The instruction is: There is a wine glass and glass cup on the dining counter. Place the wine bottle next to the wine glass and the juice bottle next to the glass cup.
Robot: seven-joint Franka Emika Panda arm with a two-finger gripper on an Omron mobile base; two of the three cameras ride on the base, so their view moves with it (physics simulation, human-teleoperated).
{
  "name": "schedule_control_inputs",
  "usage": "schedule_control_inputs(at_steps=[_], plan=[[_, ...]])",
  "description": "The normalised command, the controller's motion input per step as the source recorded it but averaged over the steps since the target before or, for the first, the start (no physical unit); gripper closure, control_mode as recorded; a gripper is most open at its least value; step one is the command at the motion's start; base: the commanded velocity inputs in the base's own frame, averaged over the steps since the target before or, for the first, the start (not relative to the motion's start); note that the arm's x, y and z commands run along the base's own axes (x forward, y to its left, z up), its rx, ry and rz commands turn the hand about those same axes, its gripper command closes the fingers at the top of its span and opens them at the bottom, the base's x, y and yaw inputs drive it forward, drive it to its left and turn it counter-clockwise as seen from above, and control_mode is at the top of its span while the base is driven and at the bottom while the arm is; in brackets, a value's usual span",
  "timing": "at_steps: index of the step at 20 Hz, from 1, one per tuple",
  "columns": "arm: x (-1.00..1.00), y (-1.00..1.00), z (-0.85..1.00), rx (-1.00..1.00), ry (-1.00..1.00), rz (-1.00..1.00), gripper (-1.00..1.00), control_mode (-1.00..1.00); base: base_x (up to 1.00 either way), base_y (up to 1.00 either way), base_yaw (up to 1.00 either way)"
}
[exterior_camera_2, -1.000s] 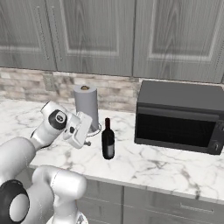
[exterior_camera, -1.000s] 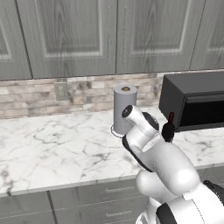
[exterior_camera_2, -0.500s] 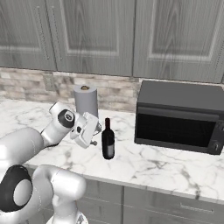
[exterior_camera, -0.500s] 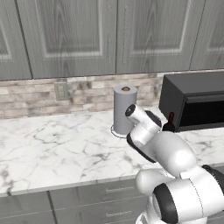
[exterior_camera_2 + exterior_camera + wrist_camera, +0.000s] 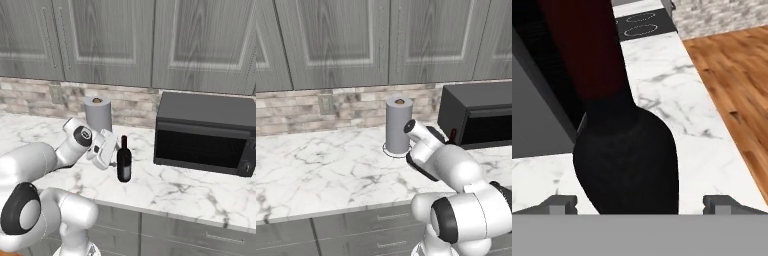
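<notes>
Marble counter (image 5: pixel 170 187) under it is slick, so with my fingers (image 5: pixel 640 204) spread either side of the bottle (image 5: pixel 124 161), a crooked close could topple it.

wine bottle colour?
Near-black wine bottle with a dark red neck; clearest in the right base view.

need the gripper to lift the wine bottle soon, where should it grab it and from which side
Grip the wine bottle around its wide lower body, coming in level from the gripper's side. It stands upright on the marble worktop, with the microwave on its far side. In the hand view, the fingertips already flank it.
</notes>
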Motion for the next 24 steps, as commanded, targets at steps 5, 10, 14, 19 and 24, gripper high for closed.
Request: schedule_control_inputs(at_steps=[5,10,14,19,24], plan=[[0.08,-0.11,-0.11,0.00,0.00,0.00,-1.00,-1.00,0.00,0.00,0.00],[0.11,-0.07,-0.10,0.00,0.00,0.00,-1.00,-1.00,0.00,0.00,0.00],[0.12,-0.12,-0.08,0.00,0.00,0.00,-1.00,-1.00,0.00,0.00,0.00],[0.06,-0.18,-0.07,0.00,0.00,0.00,-1.00,-1.00,0.00,0.00,0.00],[-0.02,-0.10,-0.08,0.00,-0.01,0.02,-1.00,-1.00,0.00,0.00,0.00]])
